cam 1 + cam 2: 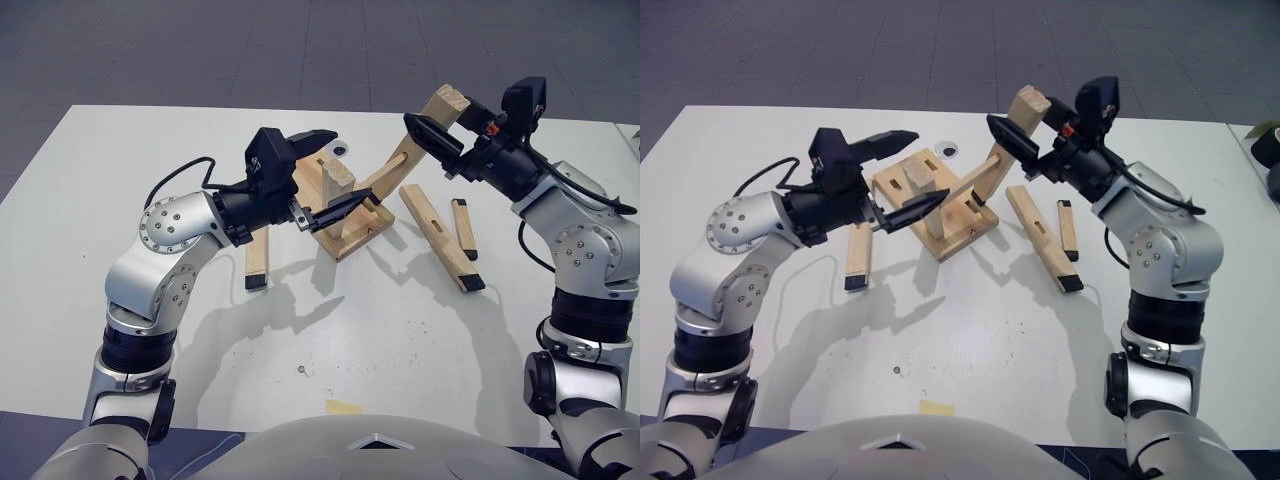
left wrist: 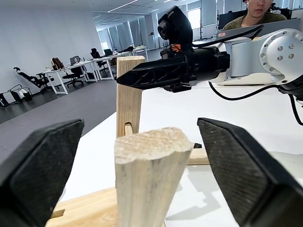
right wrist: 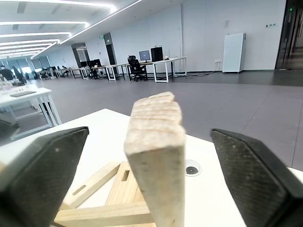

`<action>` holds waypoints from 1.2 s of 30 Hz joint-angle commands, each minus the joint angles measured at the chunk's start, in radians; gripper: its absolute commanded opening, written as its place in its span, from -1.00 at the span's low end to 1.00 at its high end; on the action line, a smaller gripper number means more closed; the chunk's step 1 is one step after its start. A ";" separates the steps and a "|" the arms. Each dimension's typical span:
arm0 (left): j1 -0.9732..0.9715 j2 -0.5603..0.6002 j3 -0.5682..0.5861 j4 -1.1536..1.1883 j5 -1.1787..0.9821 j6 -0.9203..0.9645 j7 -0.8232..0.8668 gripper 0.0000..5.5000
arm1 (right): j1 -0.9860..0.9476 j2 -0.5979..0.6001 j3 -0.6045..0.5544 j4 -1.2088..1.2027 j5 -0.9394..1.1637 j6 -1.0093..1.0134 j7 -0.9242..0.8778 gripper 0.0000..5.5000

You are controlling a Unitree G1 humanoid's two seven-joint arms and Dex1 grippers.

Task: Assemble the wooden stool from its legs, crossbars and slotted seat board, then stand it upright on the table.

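Wooden stool (image 1: 352,232): part-built, near the far edge of the bench (image 1: 400,340), about midway between its left and right edges.
Seat board (image 1: 958,235): lies flat on the bench, slotted face up, with one leg standing in it.
Upright leg (image 1: 337,180): short and near vertical, on the board's left half.
Tilted leg (image 1: 415,145): leans away toward the far right corner. Its foot is not seated in the slot.
Left pincer (image 1: 326,175): spread wide around the top of the upright leg. The left wrist view shows clear gaps on both sides, so nothing is pinched.
Right pincer (image 1: 455,118): spread around the top of the tilted leg, likewise with gaps either side and no contact.
Loose leg, left (image 1: 257,255): flat on the bench just left of the seat board.
Loose leg, right (image 1: 440,235): flat on the bench right of the board, slot facing up.
Crossbar (image 1: 461,228): short piece lying just beside the right loose leg, on its far-right side.
Step in hand: judged to be seating the first two legs, so the assembly is at an early stage.
Next move: each pincer would need to close squarely on its leg. The tilted leg then wants bringing upright and pressing home while the other arm steadies the board.
Risk: the board is unclamped and may slide or tip under a sideways push.
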 commanded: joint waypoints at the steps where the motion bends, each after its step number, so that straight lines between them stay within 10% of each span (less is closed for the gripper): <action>1: -0.019 0.009 0.004 -0.012 -0.003 0.007 0.001 0.30 | 0.003 -0.010 0.006 -0.009 -0.027 -0.032 0.014 0.43; 10: -0.017 0.007 -0.006 -0.015 -0.002 0.009 0.001 -0.23 | 0.011 -0.019 0.005 -0.005 -0.040 -0.038 0.039 -0.08; 20: -0.014 0.012 -0.005 -0.011 0.000 0.006 -0.006 -0.25 | 0.018 -0.019 0.009 0.020 -0.048 -0.030 0.051 -0.58; 36: -0.005 0.011 -0.011 0.009 0.010 -0.009 -0.013 -0.25 | -0.108 -0.077 -0.021 0.061 0.059 0.276 0.029 -0.62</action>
